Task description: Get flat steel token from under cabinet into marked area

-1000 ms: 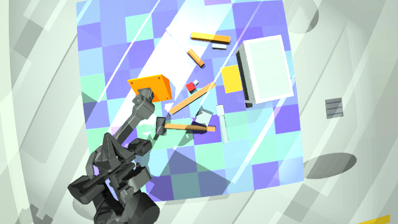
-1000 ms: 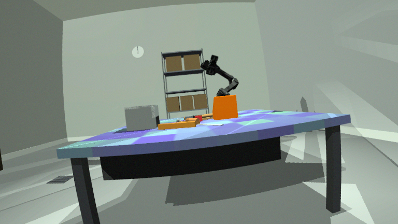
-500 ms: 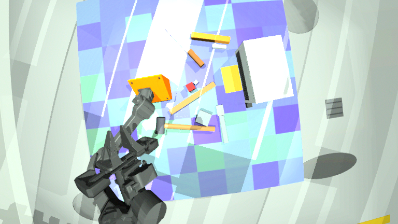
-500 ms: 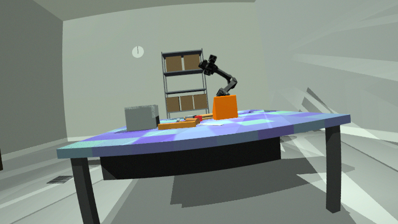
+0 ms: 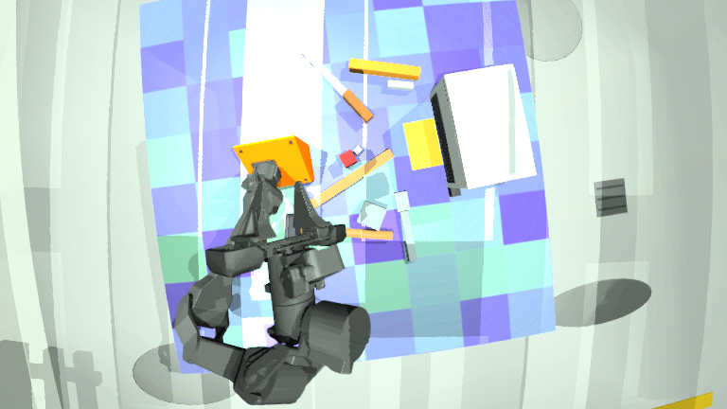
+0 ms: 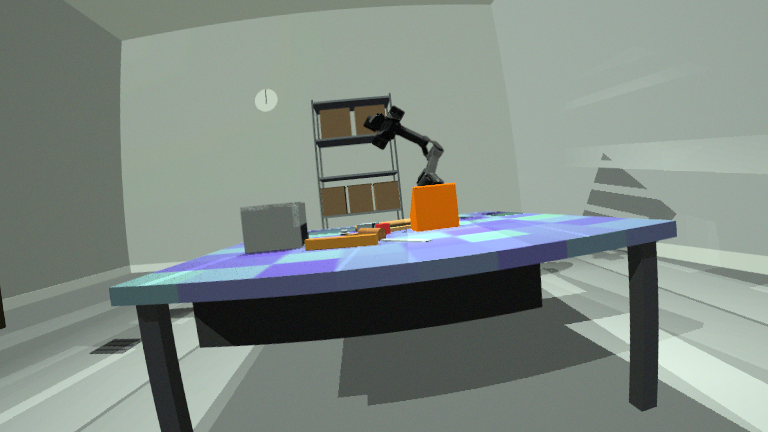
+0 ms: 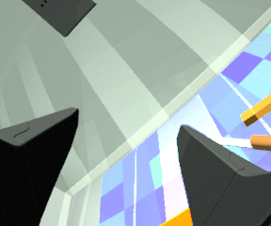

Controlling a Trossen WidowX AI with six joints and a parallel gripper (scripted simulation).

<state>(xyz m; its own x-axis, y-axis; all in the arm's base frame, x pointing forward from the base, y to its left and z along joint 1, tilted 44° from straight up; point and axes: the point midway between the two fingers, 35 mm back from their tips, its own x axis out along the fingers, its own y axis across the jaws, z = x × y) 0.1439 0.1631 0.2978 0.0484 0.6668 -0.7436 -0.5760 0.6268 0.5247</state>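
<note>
Claw: open, nothing gripped | steel token: you can't make it out, presumably under the cabinet | risk: your reach could knock the red block or long wooden bar into the yellow area, crowding the token's landing spot

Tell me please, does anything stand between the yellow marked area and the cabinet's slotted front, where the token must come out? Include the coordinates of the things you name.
Nothing visible stands between them: the yellow area (image 5: 422, 144) reaches up to the cabinet's (image 5: 490, 126) slotted front. The token itself I cannot see.
</note>
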